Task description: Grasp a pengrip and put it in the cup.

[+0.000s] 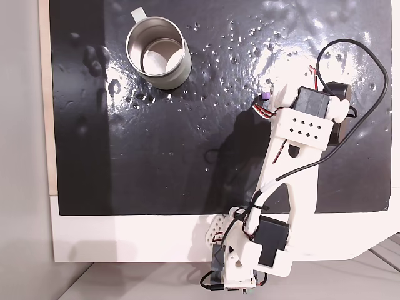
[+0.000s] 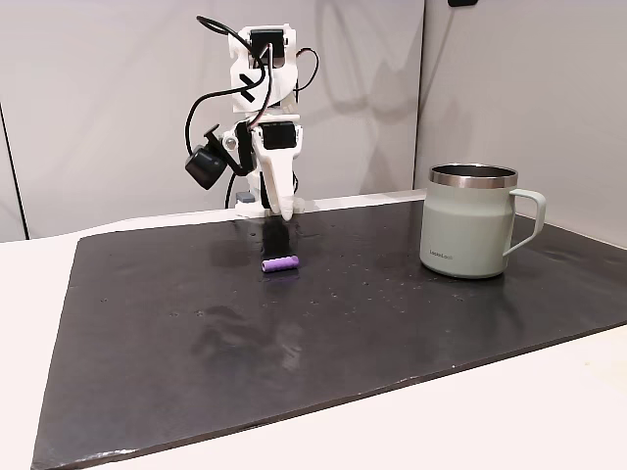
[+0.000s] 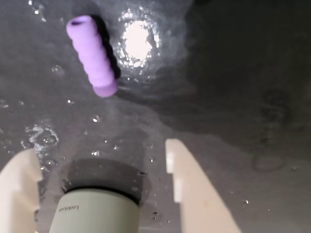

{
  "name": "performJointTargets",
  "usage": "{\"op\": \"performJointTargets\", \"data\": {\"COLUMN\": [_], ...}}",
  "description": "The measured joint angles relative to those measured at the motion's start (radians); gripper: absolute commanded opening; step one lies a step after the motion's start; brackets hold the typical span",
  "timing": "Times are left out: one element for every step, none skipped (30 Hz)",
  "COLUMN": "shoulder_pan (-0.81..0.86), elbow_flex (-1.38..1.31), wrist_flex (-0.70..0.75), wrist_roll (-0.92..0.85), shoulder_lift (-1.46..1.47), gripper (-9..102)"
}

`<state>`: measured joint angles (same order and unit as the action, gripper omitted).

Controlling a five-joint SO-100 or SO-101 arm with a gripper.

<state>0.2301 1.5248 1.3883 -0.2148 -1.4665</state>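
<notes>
The purple ribbed pengrip [image 2: 280, 263] lies flat on the black mat, and from above it peeks out beside the arm as the pengrip [image 1: 265, 97]. My gripper [image 2: 284, 210] points down just behind it, tips slightly above the mat. In the wrist view the pengrip [image 3: 92, 56] lies at the upper left, beyond the open gripper [image 3: 99, 150], whose white fingers [image 3: 187, 184] hold nothing. The steel-rimmed cup [image 2: 470, 220] stands upright well to the right, handle outward. From above, the cup [image 1: 156, 53] is at the mat's top left, and the cup [image 3: 99, 204] shows between the fingers.
The black mat [image 1: 156, 156] covers most of a white table, with bright glare spots. The white arm [image 1: 294, 131] with its loose black cables reaches over the mat's right side in the overhead fixed view. A pale wall stands behind the arm.
</notes>
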Motion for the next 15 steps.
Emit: {"op": "performJointTargets", "data": {"shoulder_pan": [0.0, 0.0, 0.0, 0.0, 0.0, 0.0, 0.0, 0.0, 0.0, 0.0, 0.0, 0.0, 0.0, 0.0, 0.003], "elbow_flex": [0.0, 0.0, 0.0, 0.0, 0.0, 0.0, -0.002, -0.008, -0.018, -0.031, -0.046, -0.058, -0.069, -0.081, -0.091], "wrist_flex": [-0.008, -0.015, -0.021, -0.031, -0.038, -0.046, -0.054, -0.06, -0.064, -0.066, -0.066, -0.071, -0.069, -0.067, -0.067], "wrist_roll": [0.0, 0.0, 0.0, -0.002, -0.005, -0.011, -0.014, -0.018, -0.018, -0.018, -0.018, -0.018, -0.018, -0.018, -0.02], "shoulder_lift": [0.012, 0.028, 0.044, 0.058, 0.069, 0.083, 0.097, 0.112, 0.132, 0.15, 0.17, 0.189, 0.207, 0.221, 0.239], "gripper": [26, 26, 26, 26, 26, 26, 26, 26, 26, 26, 25, 25, 25, 25, 25]}}
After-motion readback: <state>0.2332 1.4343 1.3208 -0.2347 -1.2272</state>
